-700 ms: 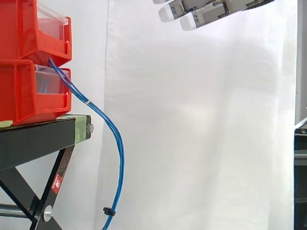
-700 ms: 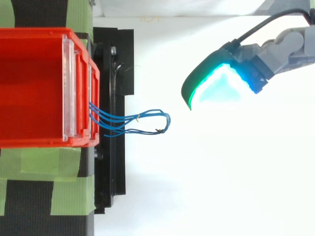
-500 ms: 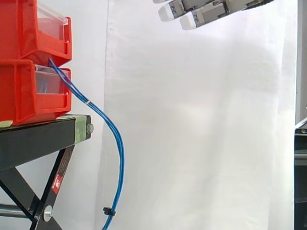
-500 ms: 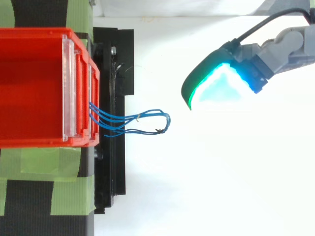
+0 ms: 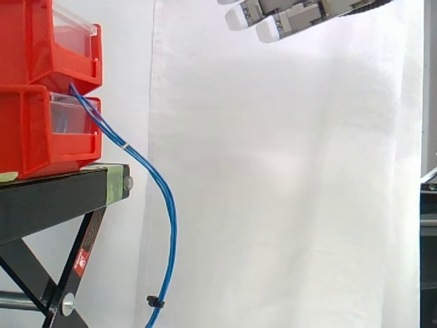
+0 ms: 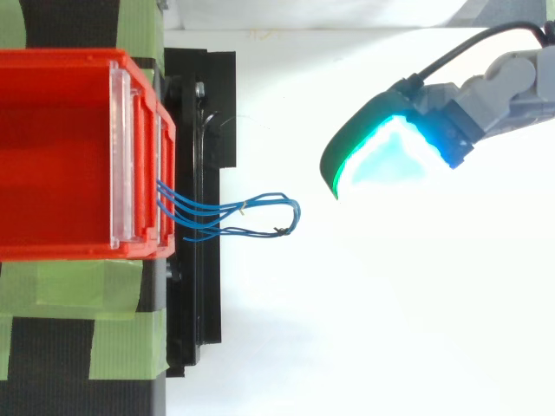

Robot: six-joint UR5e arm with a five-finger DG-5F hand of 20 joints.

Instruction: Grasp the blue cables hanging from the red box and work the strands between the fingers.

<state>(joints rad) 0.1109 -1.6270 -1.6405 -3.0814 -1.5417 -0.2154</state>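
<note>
Several blue cable strands [image 5: 167,205] come out of the lower of two stacked red bins [image 5: 41,130] and hang in an arc down past the edge of the black stand. From above, the strands [image 6: 251,212] loop out to the right of the red bin [image 6: 52,156]. The hand [image 5: 293,17] is high up, well above and to the right of the cables, with its fingers straight and pointing left. In the top view the hand [image 6: 386,152] glows cyan and green, apart from the strands. It is open and holds nothing.
The black stand [image 5: 54,195] with green tape carries the bins, and its scissor legs show below. A small black tie [image 5: 155,301] sits near the cables' lower end. A white curtain [image 5: 287,191] hangs behind.
The hand has hardly moved. The cables hang still.
</note>
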